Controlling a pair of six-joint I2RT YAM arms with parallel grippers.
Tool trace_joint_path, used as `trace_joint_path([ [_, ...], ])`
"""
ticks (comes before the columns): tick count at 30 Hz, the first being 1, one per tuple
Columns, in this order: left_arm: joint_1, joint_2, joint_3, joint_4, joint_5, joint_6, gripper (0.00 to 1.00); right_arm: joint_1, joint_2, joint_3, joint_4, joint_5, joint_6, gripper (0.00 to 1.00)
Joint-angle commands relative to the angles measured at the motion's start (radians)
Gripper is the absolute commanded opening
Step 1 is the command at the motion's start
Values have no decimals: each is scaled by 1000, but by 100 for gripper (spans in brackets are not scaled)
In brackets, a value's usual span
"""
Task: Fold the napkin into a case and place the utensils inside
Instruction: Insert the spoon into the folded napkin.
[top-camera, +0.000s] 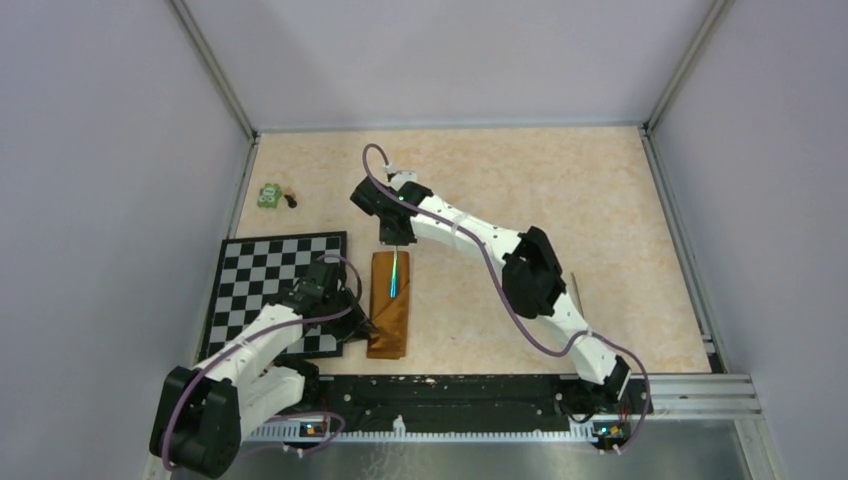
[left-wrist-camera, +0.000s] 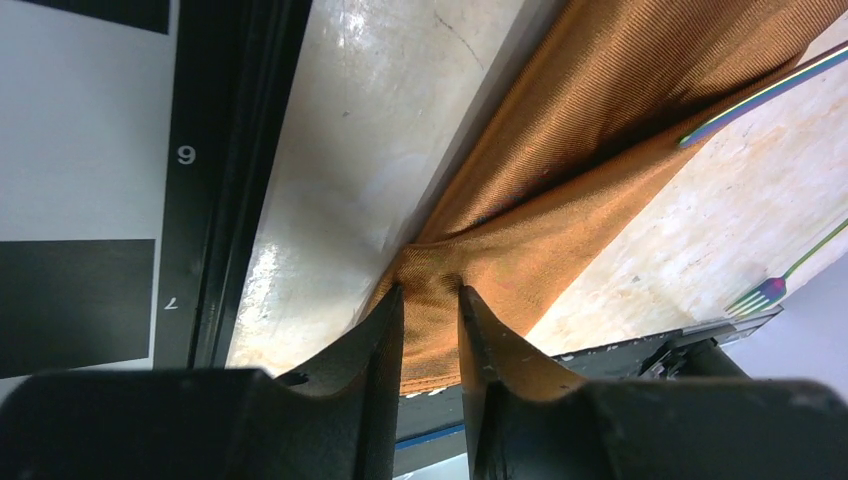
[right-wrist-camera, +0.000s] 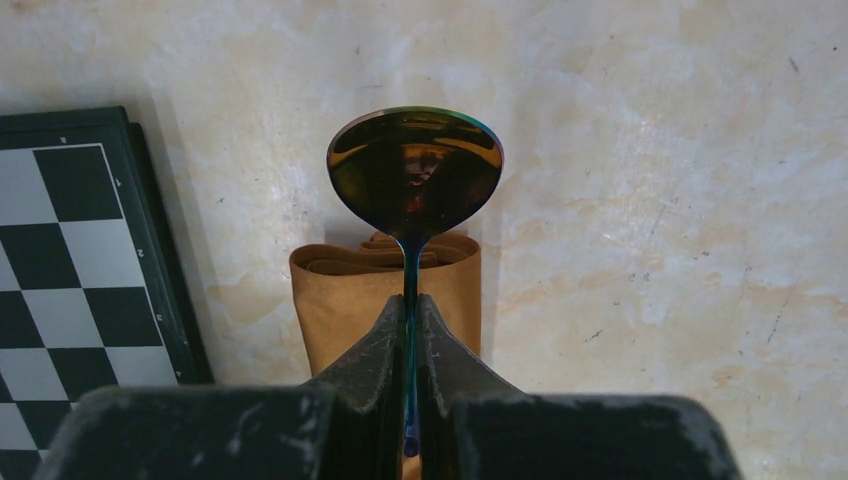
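The rust-orange napkin is folded into a narrow case (top-camera: 389, 312) lying beside the checkered mat (top-camera: 270, 285). My left gripper (top-camera: 366, 325) is shut on the case's left edge; in the left wrist view the cloth (left-wrist-camera: 560, 160) bunches between its fingertips (left-wrist-camera: 432, 292). My right gripper (top-camera: 396, 242) hovers at the case's far end, shut on the thin handle of an iridescent spoon (right-wrist-camera: 415, 172); the case (right-wrist-camera: 340, 295) lies just below it. A thin iridescent shaft (top-camera: 396, 275) shows over the case. A fork (left-wrist-camera: 765, 292) lies on the table to the right (top-camera: 577, 290).
A small green toy (top-camera: 269, 195) with a dark piece beside it sits at the far left. Grey walls enclose the beige table (top-camera: 560, 200). A black rail (top-camera: 450, 395) runs along the near edge.
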Motion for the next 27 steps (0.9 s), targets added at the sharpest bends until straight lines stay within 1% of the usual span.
trace_joint_path([
  [1, -5, 6, -21, 54, -16, -10, 31, 29, 21, -7, -8, 38, 8, 0],
  [10, -4, -2, -38, 65, -20, -19, 32, 50, 22, -15, -33, 50, 18, 0],
  [13, -5, -2, -40, 63, -17, -18, 32, 44, 21, 12, -38, 98, -3, 0],
  [18, -4, -19, -43, 56, -17, -18, 33, 14, 28, 45, -5, 110, -55, 0],
  [22, -5, -19, -40, 57, -20, -17, 34, 14, 42, 46, -3, 109, -66, 0],
  [27, -4, -12, -38, 61, -17, -17, 34, 14, 60, 54, 21, 114, -79, 0],
])
